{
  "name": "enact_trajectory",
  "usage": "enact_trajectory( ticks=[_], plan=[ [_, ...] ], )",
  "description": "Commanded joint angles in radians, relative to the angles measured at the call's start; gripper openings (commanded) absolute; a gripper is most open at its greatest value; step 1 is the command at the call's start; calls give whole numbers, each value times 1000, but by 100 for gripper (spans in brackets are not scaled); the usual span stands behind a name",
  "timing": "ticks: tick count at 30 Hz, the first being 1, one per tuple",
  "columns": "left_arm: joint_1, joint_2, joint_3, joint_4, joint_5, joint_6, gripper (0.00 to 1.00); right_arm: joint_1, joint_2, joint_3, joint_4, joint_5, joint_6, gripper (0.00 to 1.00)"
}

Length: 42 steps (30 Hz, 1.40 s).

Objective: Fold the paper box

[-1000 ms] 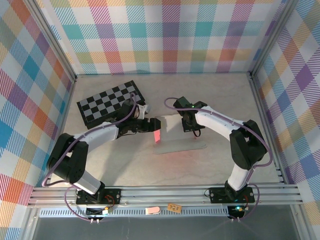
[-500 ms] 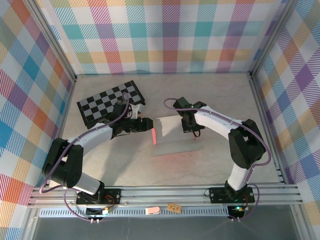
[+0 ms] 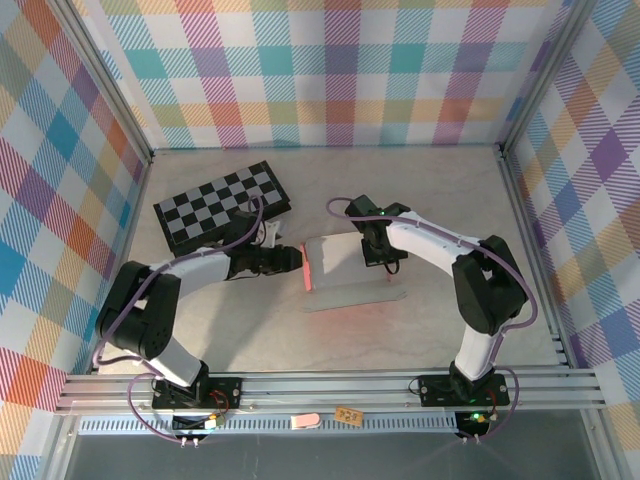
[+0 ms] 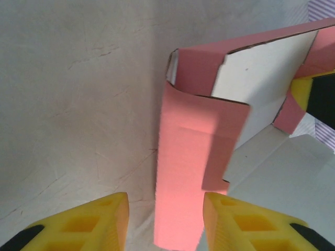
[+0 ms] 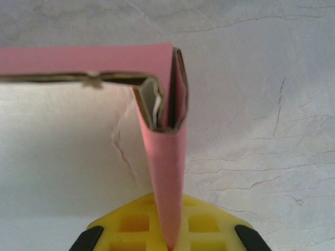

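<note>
On the pale table (image 3: pixel 440 200) between plaid walls, paper box (image 3: pixel 345 265) half-formed at the centre, side walls going up. Right gripper (image 5: pixel 170 235) pinched on a doubled wall; left gripper (image 4: pixel 164 206) spread astride a standing flap (not gripping yet). Next, probably: squeeze the flap, fold inward gently

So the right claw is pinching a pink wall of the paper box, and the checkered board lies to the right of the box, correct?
No: the checkered board lies to the left of the paper box, as the top external view shows. The right claw is indeed pinching a pink wall.
</note>
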<state>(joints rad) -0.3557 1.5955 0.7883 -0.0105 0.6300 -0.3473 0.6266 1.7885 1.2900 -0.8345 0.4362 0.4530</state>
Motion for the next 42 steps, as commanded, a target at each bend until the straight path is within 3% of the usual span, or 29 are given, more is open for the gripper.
enact_trajectory(
  ticks=[1, 8, 15, 34, 42],
  plan=[
    [9, 37, 10, 63, 60, 0, 39, -8, 13, 31, -20, -7, -17, 0],
    [-1, 73, 29, 120, 94, -31, 32, -10, 20, 40, -17, -13, -23, 0],
    [-43, 108, 81, 83, 39, -22, 32, -7, 19, 50, -11, -15, -34, 0],
    [-145, 183, 158, -23, -140, 47, 43, -1, 17, 49, -3, -14, -49, 0],
    [-159, 169, 125, -22, -171, 40, 43, -1, 9, 43, 0, -10, -47, 0]
  ],
)
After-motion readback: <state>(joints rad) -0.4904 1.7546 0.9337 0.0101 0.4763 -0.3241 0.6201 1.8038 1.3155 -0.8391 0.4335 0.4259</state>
